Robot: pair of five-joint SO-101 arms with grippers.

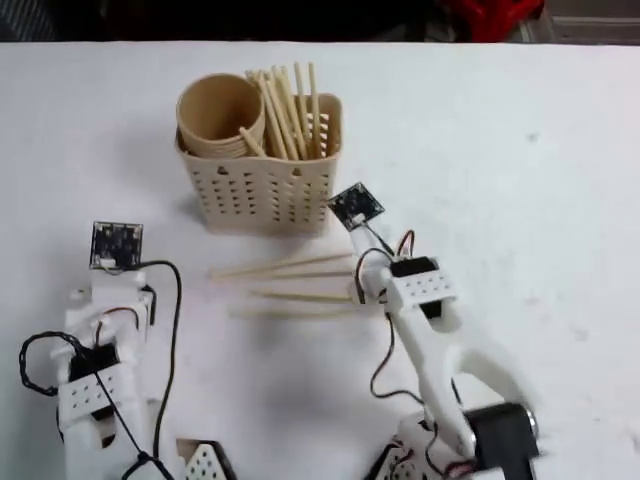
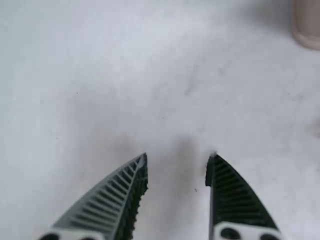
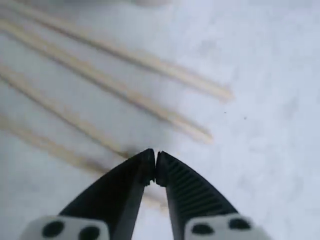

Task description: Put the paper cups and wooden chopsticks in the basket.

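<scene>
Black ribbed right gripper (image 3: 154,161) low over the table (image 1: 530,150), jaws pressed almost together, a mere slit between. Meets the near end of one of the loose chopsticks (image 3: 115,86) right at the tips. Hard to tell whether that stick is pinched or merely lies under them. Probably the step in hand: taking a single stick by its end, so it can be lifted and tipped upright. Four sticks in all ahead of the jaws, roughly parallel, flat on the table. Thin and apt to roll or slip from a tip grip, hence likely a one-at-a-time pick.

Left gripper (image 2: 178,160) well aside from all that, jaws partly open, nothing between them, bare table beneath. Looks parked out of the way, ready but idle.

Farther beyond the right jaws, past the loose sticks: basket (image 1: 262,195), upright. Holds paper cups (image 1: 218,112) nested at one side and bundled chopsticks (image 1: 290,105) leaning at the other, tops above the rim. Judging from that, cups done, four sticks to go.
</scene>
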